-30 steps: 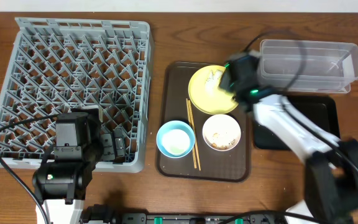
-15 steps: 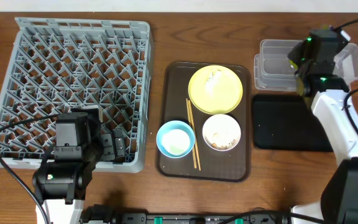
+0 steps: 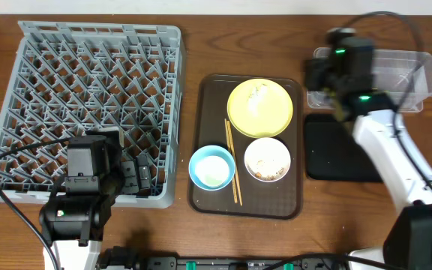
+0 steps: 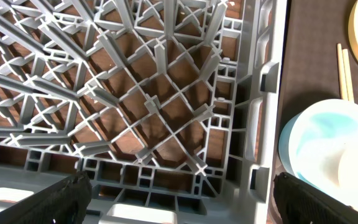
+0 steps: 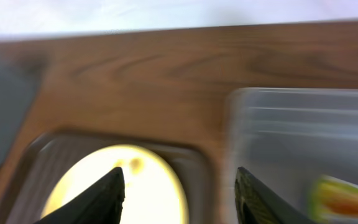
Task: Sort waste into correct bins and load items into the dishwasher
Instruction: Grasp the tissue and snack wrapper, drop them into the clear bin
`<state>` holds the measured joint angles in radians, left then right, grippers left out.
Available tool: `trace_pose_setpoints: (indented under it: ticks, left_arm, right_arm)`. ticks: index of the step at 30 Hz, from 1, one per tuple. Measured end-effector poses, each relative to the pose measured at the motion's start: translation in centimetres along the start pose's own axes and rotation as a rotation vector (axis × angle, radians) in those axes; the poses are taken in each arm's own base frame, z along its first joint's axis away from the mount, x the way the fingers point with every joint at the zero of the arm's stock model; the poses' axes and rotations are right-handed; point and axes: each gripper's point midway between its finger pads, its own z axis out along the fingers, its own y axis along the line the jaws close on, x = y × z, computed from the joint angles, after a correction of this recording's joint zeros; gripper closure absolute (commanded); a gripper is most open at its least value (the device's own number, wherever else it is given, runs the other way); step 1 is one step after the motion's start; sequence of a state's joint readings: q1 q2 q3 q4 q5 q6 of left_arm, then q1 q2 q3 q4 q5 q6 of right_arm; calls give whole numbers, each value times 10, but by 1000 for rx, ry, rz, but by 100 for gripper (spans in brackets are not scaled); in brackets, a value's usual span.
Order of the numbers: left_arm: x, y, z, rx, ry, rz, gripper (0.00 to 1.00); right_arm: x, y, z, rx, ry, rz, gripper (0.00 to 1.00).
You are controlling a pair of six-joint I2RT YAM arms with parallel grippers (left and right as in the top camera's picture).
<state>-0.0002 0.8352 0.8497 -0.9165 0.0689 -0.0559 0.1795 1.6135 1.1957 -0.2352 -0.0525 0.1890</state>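
Note:
My right gripper (image 3: 319, 75) (image 5: 179, 172) hangs open and empty between the yellow plate (image 3: 259, 107) (image 5: 114, 186) and the left end of the clear tub (image 3: 373, 75) (image 5: 291, 143). A green-and-yellow wrapper (image 5: 347, 199) lies inside that tub. On the brown tray (image 3: 210, 90) lie the plate, a light blue bowl (image 3: 212, 166) (image 4: 319, 134), a cream bowl (image 3: 267, 160) holding crumbs, and chopsticks (image 3: 232, 161) (image 4: 344, 68). Over the front right corner of the grey dish rack (image 3: 88, 82) (image 4: 166, 118), my left gripper (image 3: 137, 180) (image 4: 182, 205) stands wide open and empty.
A shallow black tray (image 3: 328, 150) lies just in front of the clear tub, partly under my right arm. Cables trail from both arms. The right wrist view is blurred by motion.
The right gripper went from above the plate, shut, over to the clear tub, and is opening as it swings back left to the tub's left end. The left arm has not moved.

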Motion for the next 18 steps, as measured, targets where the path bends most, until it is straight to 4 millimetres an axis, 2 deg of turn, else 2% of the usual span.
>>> trace_pose_setpoints:
  ticks: [3, 7, 12, 18]
  left_arm:
    - [0, 0, 0, 0, 0, 0, 5]
    - [0, 0, 0, 0, 0, 0, 5]
    - [0, 0, 0, 0, 0, 0, 5]
    - [0, 0, 0, 0, 0, 0, 5]
  right_arm:
    - [14, 44, 8, -52, 18, -105, 31]
    - [46, 77, 36, -78, 76, -191, 30]
    - [91, 88, 73, -30, 152, -219, 30]
    - [116, 86, 95, 33, 176, -159, 34]
